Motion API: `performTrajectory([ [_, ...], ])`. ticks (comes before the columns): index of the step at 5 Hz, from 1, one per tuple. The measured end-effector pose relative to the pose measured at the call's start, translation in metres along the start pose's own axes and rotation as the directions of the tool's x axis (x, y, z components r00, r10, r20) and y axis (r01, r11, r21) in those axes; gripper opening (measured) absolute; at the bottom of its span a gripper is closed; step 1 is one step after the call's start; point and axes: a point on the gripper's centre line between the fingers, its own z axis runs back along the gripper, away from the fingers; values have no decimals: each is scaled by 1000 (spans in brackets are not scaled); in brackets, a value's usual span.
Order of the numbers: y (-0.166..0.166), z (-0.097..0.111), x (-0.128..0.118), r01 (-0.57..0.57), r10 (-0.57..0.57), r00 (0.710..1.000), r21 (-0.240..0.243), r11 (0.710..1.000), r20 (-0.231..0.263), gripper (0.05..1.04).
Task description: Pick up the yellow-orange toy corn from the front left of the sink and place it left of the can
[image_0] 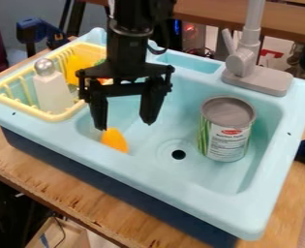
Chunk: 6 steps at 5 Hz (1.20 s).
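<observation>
gripper [126, 124] over the sink [171, 167], fingers wide apart. orange piece [115, 141] in the basin, just below the fingertip on the view's left. count: one orange piece, one can [227, 129] in the basin, one silver-topped bottle [53, 92] in one yellow rack [35, 112].

Arm [129, 43] cut off @ top; can [227, 130] txt illeg.

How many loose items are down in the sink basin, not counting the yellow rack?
2. An orange rounded piece lies at the left, below the black gripper; a labelled silver metal can stands right of the round black drain hole. The gripper may hide more.
</observation>
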Motion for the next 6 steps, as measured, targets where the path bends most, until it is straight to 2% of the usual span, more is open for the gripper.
performTrajectory([
  [1,3,-3,8,-19,19,1000,-1,1000,19,1010],
  [2,4,-11,11,-42,41,999,17,999,26,1010],
  [3,4,-19,11,-93,92,995,34,995,26,1010],
  [4,5,-26,8,-149,148,989,31,988,26,1010],
  [5,2,-33,8,-164,164,986,38,986,12,1010],
  [6,2,-43,8,-154,154,988,71,986,2,1010],
])
